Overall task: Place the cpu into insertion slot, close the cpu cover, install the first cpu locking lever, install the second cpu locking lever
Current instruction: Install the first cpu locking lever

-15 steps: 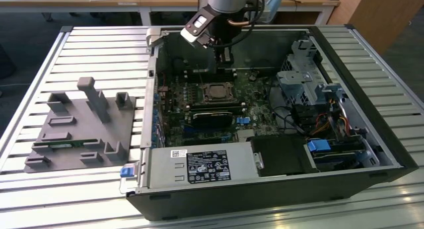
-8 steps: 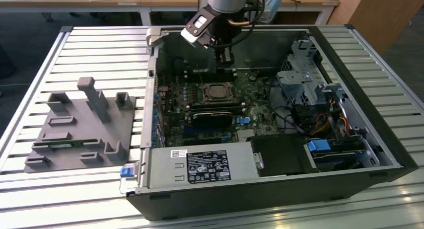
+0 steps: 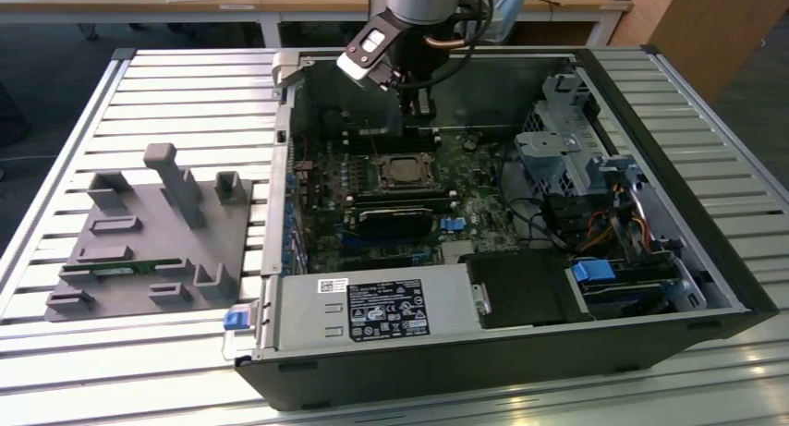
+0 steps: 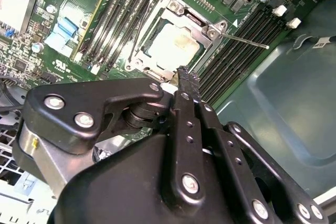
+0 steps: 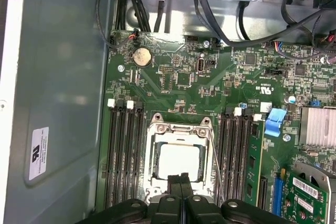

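The slot (image 3: 381,173) is a small square socket with a silvery rim on green board, just toward 12 o'clock from the middle of the exterior view. The cpu (image 5: 180,162) lies flat inside it, a square chip with its pale silvery-grey top facing up and its edges square to the socket. The cover (image 5: 153,156), a thin silvery frame with a cut-out centre, lies down flat around the chip. A thin wire lever (image 4: 244,40) juts out from one corner of the frame, not hooked down.
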